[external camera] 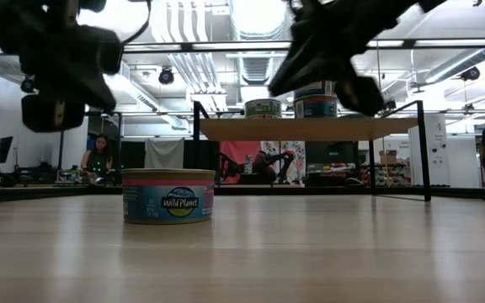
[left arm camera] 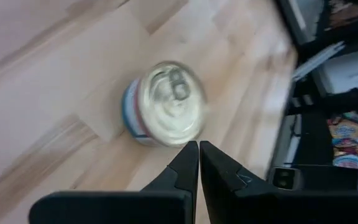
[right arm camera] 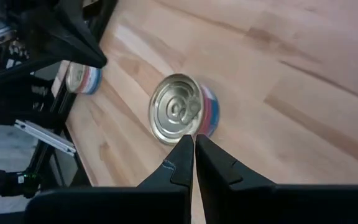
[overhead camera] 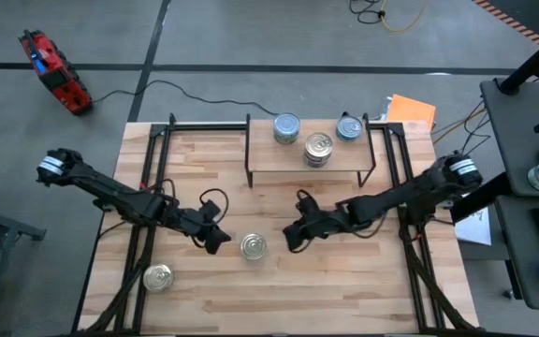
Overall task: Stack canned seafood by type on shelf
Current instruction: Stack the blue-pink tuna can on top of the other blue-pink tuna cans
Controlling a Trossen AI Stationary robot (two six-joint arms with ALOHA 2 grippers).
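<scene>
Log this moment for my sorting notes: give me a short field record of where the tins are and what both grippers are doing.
tins on shelf: at least four, on the shelf: blue-topped tin, blue-topped tin at the right end, silver-topped tin with another under it
tins on table: two silver-topped, centre tin and front-left tin
left gripper: shut, empty, just left of the centre tin
right gripper: shut, empty, just right of the centre tin
stacking: silver-topped tin on another on the shelf
</scene>
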